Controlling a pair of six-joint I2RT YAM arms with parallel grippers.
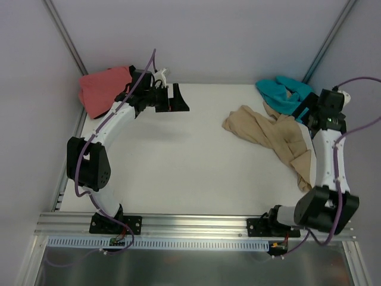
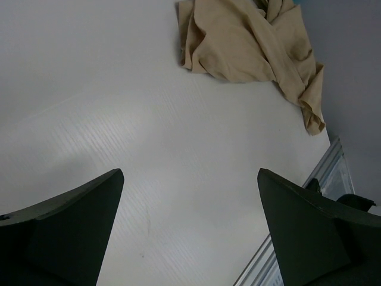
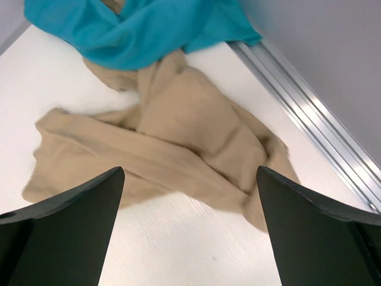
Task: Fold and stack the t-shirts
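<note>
Reaching up the right side of the white table [image 1: 178, 170], the bent right arm [image 1: 324, 158] holds the right gripper [image 1: 305, 112] over the crumpled tan-beige cloth t-shirt [image 1: 268, 134]. Its fingers are wide apart and grip nothing. The left gripper [image 1: 178, 98] hangs near the middle of the table, fingers wide apart too. The tan shirt lies long, slanting from the middle to the near right, touching the teal cloth t-shirt [image 1: 284, 92].

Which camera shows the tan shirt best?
The right wrist view: the tan shirt looks big and close, wrinkles clear. The top view shows the shirt whole but small; the left wrist view cuts it off at the top edge.
</note>
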